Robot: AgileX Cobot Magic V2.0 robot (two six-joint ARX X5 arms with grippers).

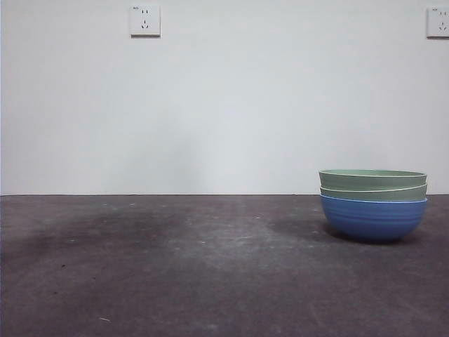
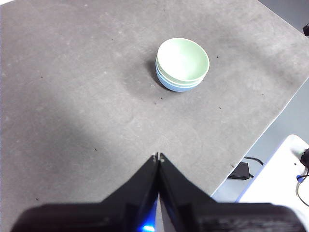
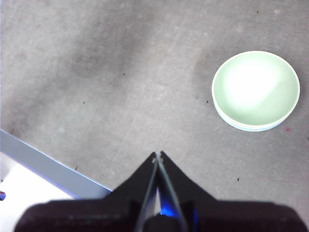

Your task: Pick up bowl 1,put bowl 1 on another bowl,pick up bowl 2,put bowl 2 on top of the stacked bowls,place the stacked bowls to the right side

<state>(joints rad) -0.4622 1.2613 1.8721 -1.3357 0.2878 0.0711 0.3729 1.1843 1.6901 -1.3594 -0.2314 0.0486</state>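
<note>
The stacked bowls (image 1: pixel 373 203) stand on the dark table at the right of the front view: a blue ridged bowl (image 1: pixel 373 219) at the bottom with two pale green bowls (image 1: pixel 373 184) nested in it. From above, the pile (image 2: pixel 182 64) shows the top green bowl's inside, and the right wrist view shows the same pile (image 3: pixel 256 90). My left gripper (image 2: pixel 157 157) is shut, holds nothing and hangs well away from the pile. My right gripper (image 3: pixel 158 154) is also shut and empty, off to the side of the bowls. Neither arm shows in the front view.
The grey table mat (image 2: pixel 72 96) spreads around the pile. Its edge (image 2: pixel 270 125) runs past the bowls, with a cable and a white surface (image 2: pixel 285 174) beyond it. A pale strip (image 3: pixel 43 166) marks the table edge near my right gripper. Two wall sockets (image 1: pixel 144 20) sit behind.
</note>
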